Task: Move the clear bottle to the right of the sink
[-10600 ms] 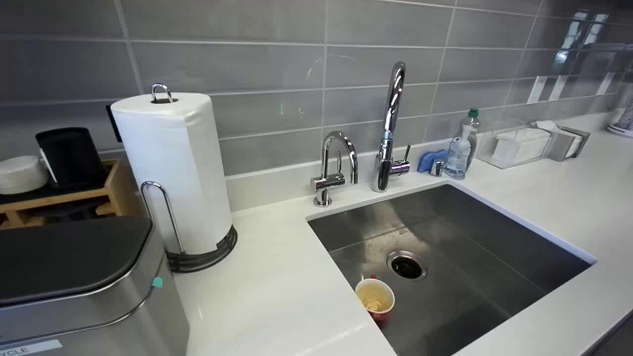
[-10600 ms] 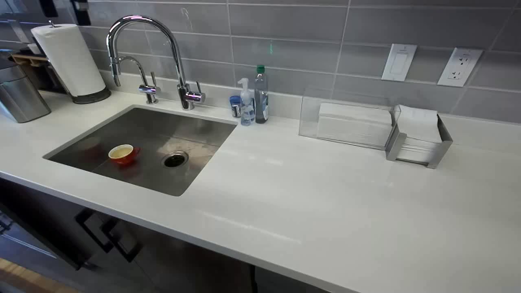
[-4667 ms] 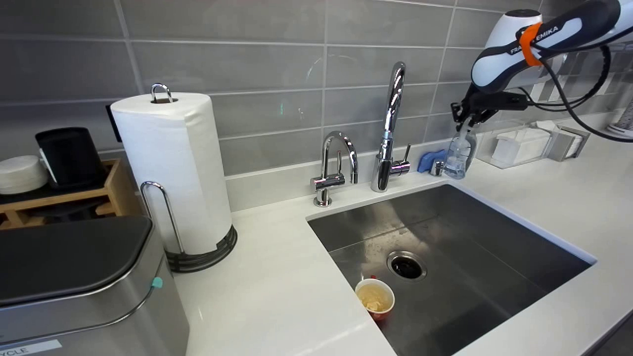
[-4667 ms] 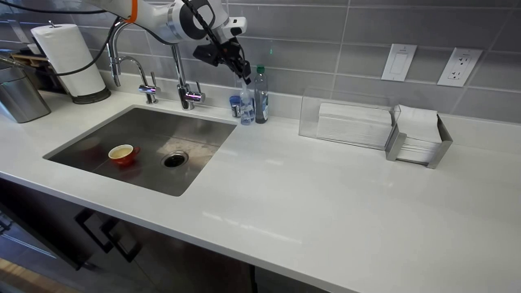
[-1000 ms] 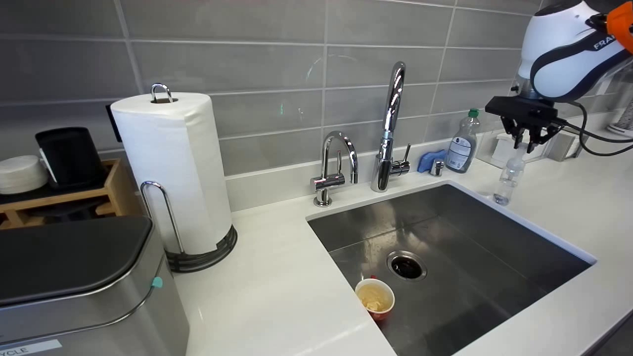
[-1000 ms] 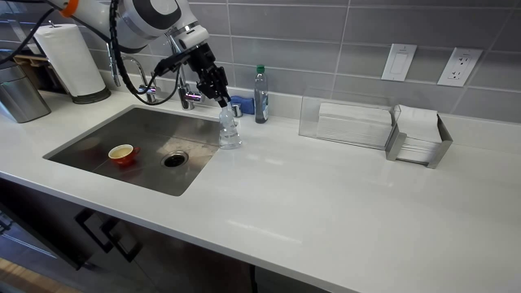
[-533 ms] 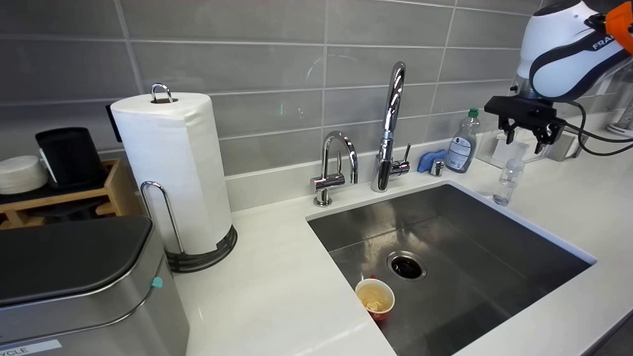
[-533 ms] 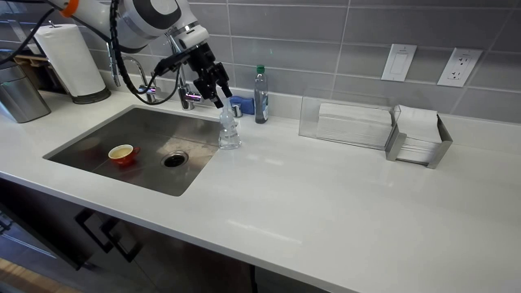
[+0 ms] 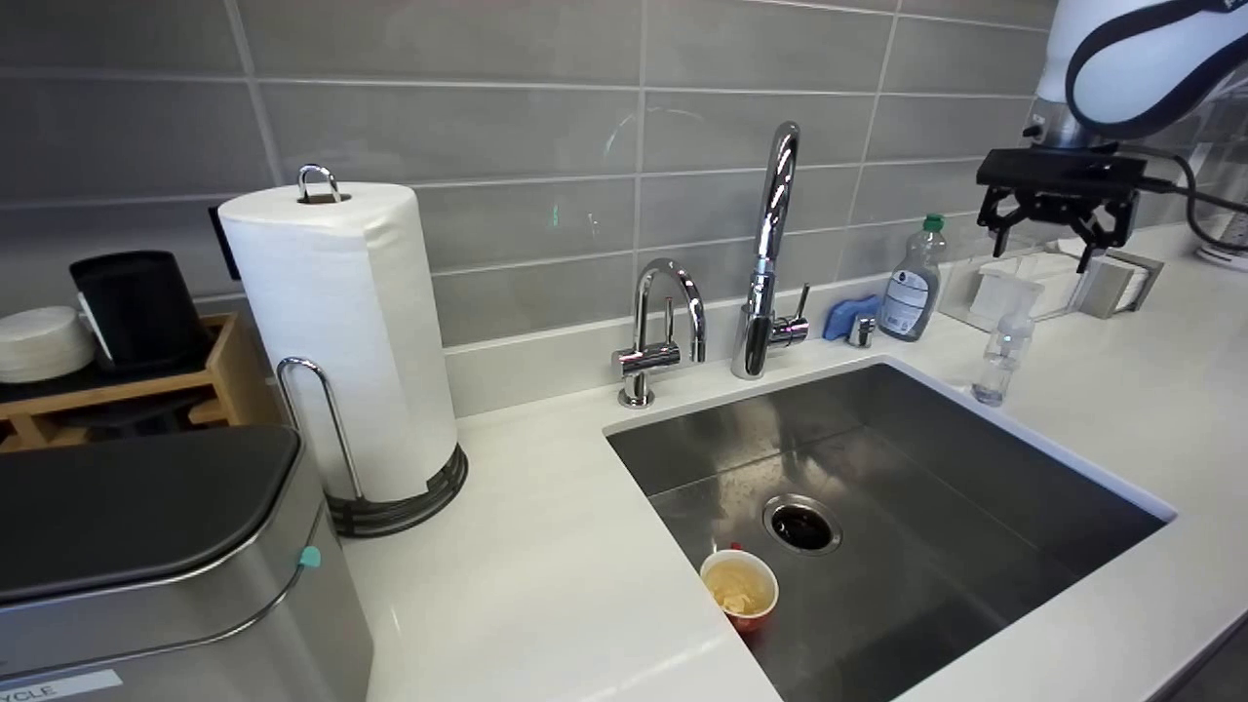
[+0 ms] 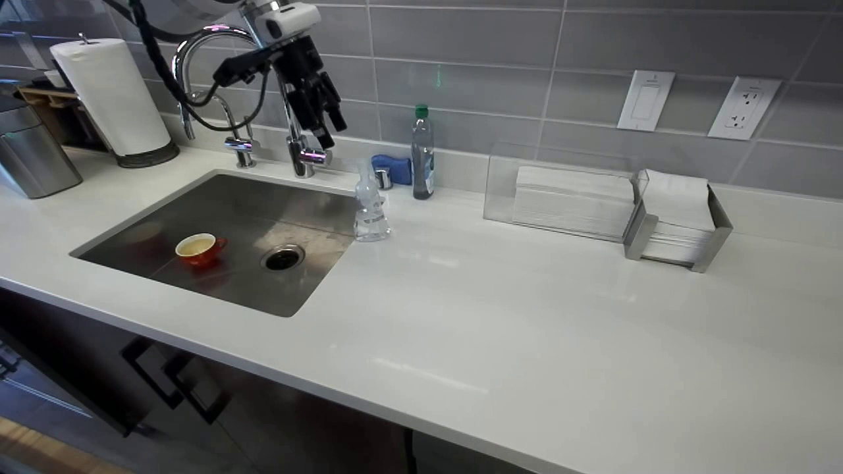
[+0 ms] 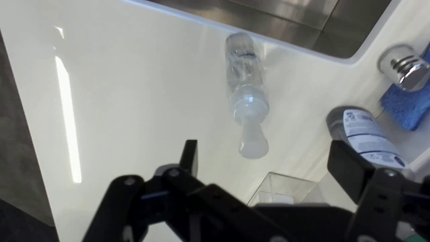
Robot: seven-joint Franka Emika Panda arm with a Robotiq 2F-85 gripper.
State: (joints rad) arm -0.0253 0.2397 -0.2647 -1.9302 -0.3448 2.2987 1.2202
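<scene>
Clear bottle (image 10: 371, 209), three o'clock of sink (image 10: 296, 201): probably light, slick, best held by neck (image 11: 249, 109); gripper (image 9: 1041, 259) vacant, jaws parted.

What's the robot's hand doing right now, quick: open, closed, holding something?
Gripper: open, fingers spread apart, holding nothing; the clear bottle stands free of it.

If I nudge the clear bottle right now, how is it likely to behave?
The clear bottle could tip easily, being tall and narrow, perhaps into the sink, since it stands close beside it. Its smooth, shiny sides may prove slippery.
</scene>
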